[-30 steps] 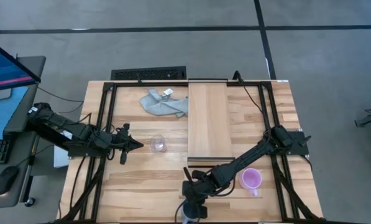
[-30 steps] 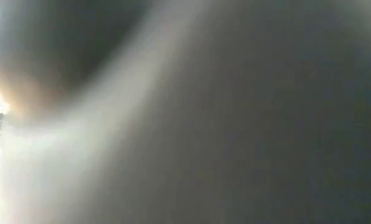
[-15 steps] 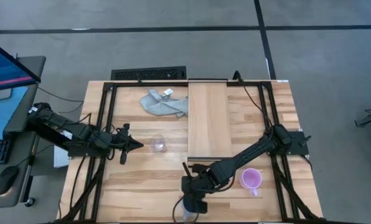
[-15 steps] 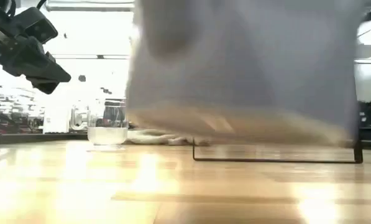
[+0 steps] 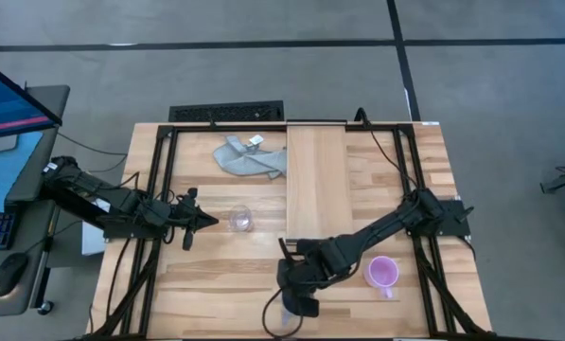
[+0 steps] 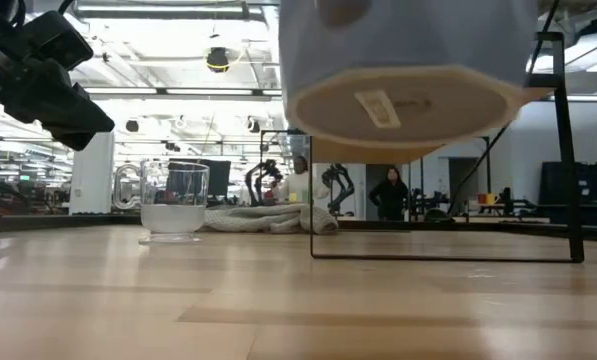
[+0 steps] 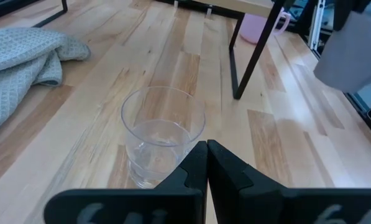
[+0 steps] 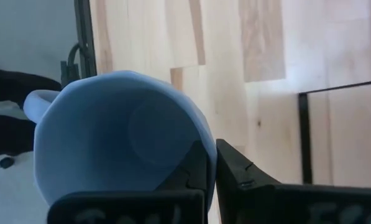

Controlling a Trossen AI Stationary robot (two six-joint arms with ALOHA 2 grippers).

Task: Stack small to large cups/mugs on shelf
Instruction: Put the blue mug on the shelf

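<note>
Jaws of the right gripper (image 8: 210, 163) are pinched on the rim of the pale blue-grey handled ceramic mug (image 8: 117, 137), one finger inside the wall and one outside. In the low view this mug (image 6: 408, 75) hangs clear above the table (image 6: 278, 310), its tan unglazed base showing a small pale sticker whose print is too small to read. From above, the right gripper (image 5: 298, 301) sits at about 6 o'clock on the table (image 5: 206, 284), near its front edge.

Jaws of the left gripper (image 7: 206, 158) are closed with nothing between them, tips just beside the small clear glass cup (image 7: 162, 134). That cup (image 5: 240, 219) stands upright at about 9 o'clock from the table's middle, to the left of the long light-wood shelf with a dark metal frame (image 5: 317, 180).

A pink-purple handled mug (image 5: 383, 274) stands upright on the table at about 4 o'clock, beside the right arm. A crumpled grey waffle-weave cloth (image 5: 249, 157) lies at about 11 o'clock, touching the shelf's left edge.
</note>
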